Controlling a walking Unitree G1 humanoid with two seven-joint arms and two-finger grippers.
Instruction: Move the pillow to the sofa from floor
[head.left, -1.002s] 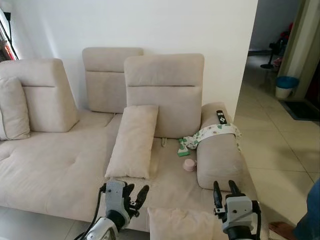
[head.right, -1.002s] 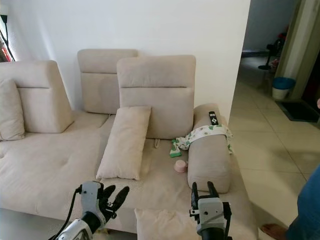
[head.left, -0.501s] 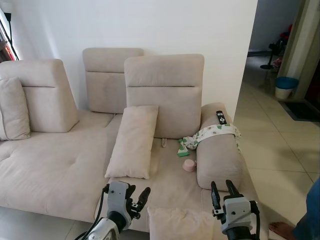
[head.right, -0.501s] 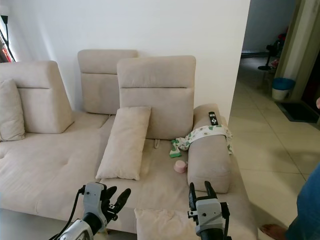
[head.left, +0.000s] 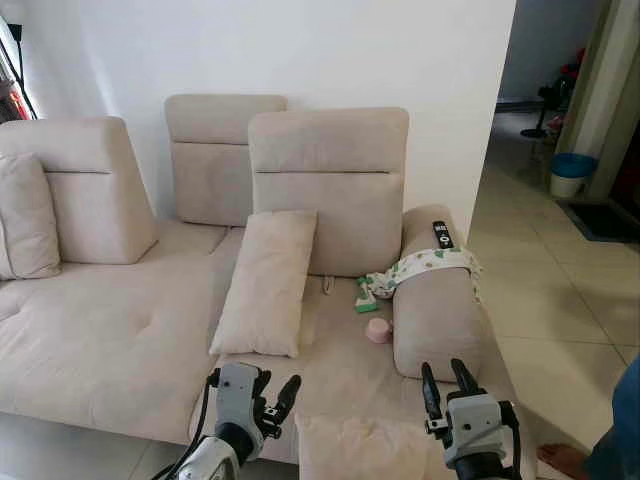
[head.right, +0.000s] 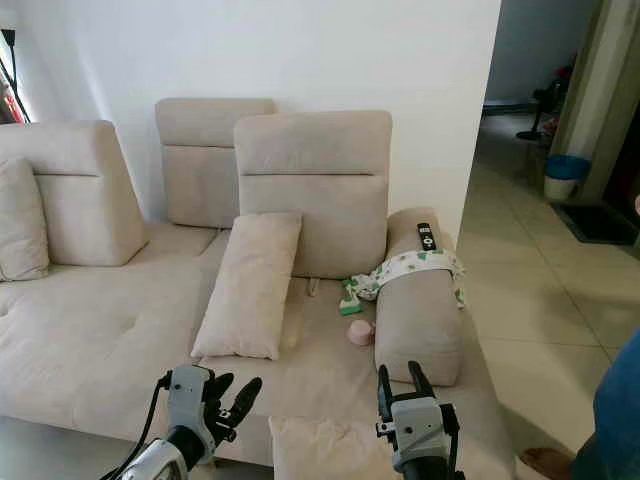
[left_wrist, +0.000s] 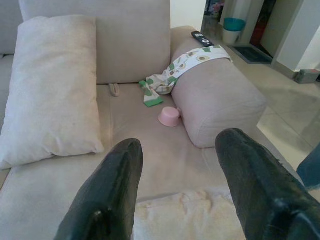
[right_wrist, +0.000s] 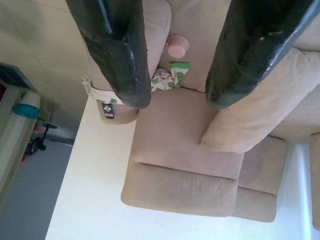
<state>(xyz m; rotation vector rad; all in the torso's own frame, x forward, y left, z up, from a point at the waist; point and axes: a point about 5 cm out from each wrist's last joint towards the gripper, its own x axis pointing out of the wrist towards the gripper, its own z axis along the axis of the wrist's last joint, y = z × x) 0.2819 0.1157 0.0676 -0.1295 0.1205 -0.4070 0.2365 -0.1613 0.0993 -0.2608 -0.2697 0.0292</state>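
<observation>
A cream pillow (head.left: 360, 445) stands on the floor against the front of the beige sofa (head.left: 110, 330), low in the eye views, and its fuzzy top shows in the left wrist view (left_wrist: 185, 215). My left gripper (head.left: 275, 387) hovers open just left of the pillow, fingers pointing toward the backrest. My right gripper (head.left: 443, 372) stands open just right of it, fingers pointing forward, holding nothing. In the wrist views the left gripper (left_wrist: 181, 142) and the right gripper (right_wrist: 178, 97) each show a wide bare gap.
A second cushion (head.left: 268, 280) leans on the backrest. A pink cup (head.left: 379, 329) and a patterned cloth (head.left: 420, 265) lie by the armrest (head.left: 437, 320), which carries a remote (head.left: 441, 234). A person's foot (head.left: 565, 460) is at the right; a blue bin (head.left: 573, 172) stands beyond.
Both grippers have held still since a second ago. The pillow has not moved.
</observation>
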